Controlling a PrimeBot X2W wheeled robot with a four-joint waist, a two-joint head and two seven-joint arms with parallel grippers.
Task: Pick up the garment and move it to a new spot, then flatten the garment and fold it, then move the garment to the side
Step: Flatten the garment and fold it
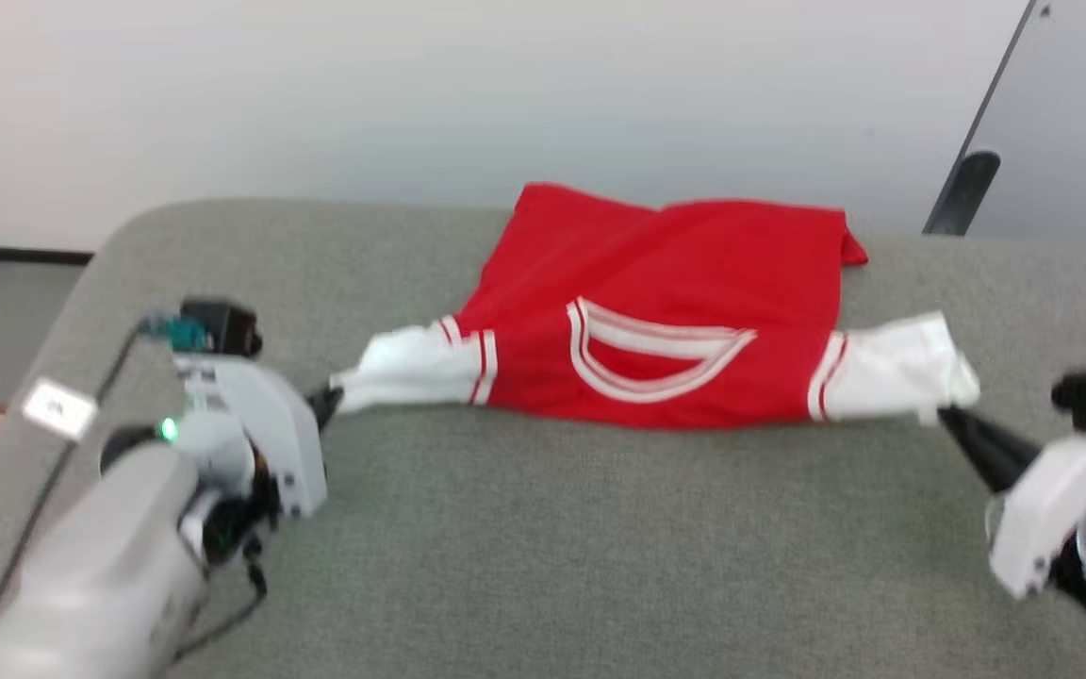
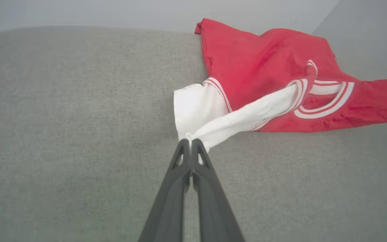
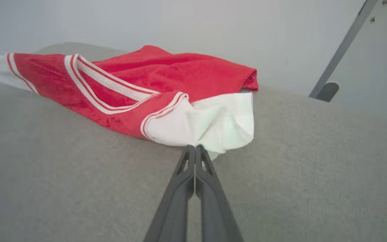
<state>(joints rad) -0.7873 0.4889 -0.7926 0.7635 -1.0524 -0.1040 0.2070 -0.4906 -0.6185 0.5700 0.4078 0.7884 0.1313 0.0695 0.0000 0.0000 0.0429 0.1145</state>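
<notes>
Garment (image 1: pixel 666 273) count: one. It is a red shirt. The garment lies on the grey table (image 1: pixel 543 547), in the middle and close to the far edge. It has two white sleeves, and each sleeve has thin red stripes where it meets the red part. One collar (image 1: pixel 647 341) with red and white stripes shows on top, shaped like a half-moon. There are two grippers. The left gripper (image 1: pixel 326 401) has its two dark fingers pressed tight together on the tip of the left sleeve (image 1: pixel 411 372). The right gripper (image 1: pixel 944 413) has its two dark fingers pressed tight together on the edge of the right sleeve (image 1: pixel 892 377). The sleeves stick out sideways, one to each side.
</notes>
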